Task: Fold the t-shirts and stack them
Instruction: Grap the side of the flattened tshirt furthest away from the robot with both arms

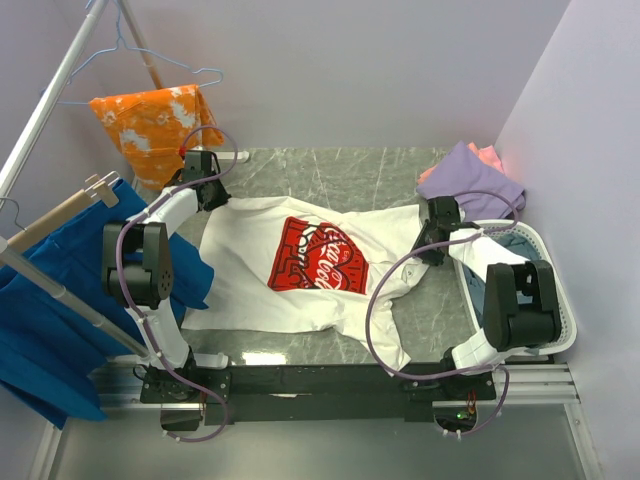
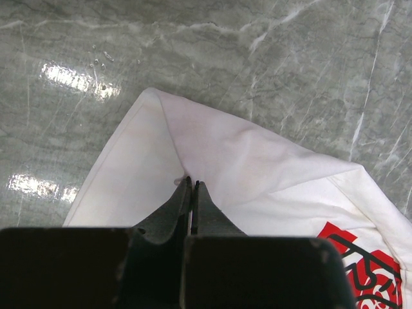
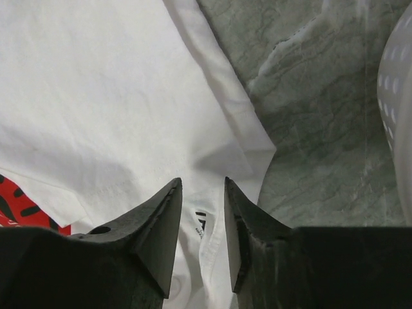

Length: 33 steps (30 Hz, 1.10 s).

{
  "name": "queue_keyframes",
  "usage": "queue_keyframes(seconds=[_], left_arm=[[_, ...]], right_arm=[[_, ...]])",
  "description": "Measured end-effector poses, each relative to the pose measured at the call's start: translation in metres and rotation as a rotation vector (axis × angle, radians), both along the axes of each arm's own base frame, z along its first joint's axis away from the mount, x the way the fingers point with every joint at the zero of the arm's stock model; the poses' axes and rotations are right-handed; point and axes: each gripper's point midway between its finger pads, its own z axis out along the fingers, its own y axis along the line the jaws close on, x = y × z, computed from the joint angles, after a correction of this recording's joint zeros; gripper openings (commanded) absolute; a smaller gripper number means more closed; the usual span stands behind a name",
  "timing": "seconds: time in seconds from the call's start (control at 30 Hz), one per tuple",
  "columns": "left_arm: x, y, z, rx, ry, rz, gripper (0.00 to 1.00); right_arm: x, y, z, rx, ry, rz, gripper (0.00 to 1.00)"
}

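A white t-shirt (image 1: 245, 275) with a red-and-white chest print (image 1: 320, 255) lies spread on the marble table. My left gripper (image 1: 212, 192) is at its far left corner. In the left wrist view the gripper (image 2: 192, 183) is shut, pinching a fold of the white t-shirt (image 2: 251, 154). My right gripper (image 1: 436, 215) is at the shirt's right side. In the right wrist view the gripper (image 3: 203, 183) is open and empty, its jaws standing over the collar and label of the white t-shirt (image 3: 96, 96). A purple t-shirt (image 1: 475, 178) and a salmon-pink one (image 1: 487, 155) lie bunched at the back right.
A white perforated basket (image 1: 560, 300) stands at the right edge with grey-blue cloth (image 1: 518, 243) in it; its wall shows in the right wrist view (image 3: 399, 103). At the left, an orange splotched garment (image 1: 155, 120) and a bright blue cloth (image 1: 50, 300) hang on a rack.
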Motion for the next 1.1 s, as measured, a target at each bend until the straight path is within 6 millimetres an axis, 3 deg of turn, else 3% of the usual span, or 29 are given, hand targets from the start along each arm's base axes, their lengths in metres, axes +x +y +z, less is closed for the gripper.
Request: queue_keyframes(seconds=[0.2,0.73,0.87,1.0,1.1], left_arm=[[0.000,0.000,0.000,-0.001,0.001,-0.001,0.01],[0.000,-0.001,0.000,-0.003,0.003,-0.004,0.01],[-0.001,-0.002,0.000,-0.003,0.003,-0.005,0.01],[-0.001,-0.003,0.000,-0.003,0.003,-0.008,0.01],[-0.001,-0.003,0.000,-0.003,0.003,-0.008,0.01]], right_arm=[[0.000,-0.004,-0.003,-0.021,0.007,-0.012,0.47],[0.000,-0.014,-0.010,-0.073,0.019,-0.039,0.38],[0.001,-0.014,-0.011,-0.073,0.015,-0.039,0.25],[0.002,-0.014,-0.011,-0.072,0.008,-0.041,0.02],[0.003,-0.014,-0.011,-0.072,0.005,-0.041,0.00]])
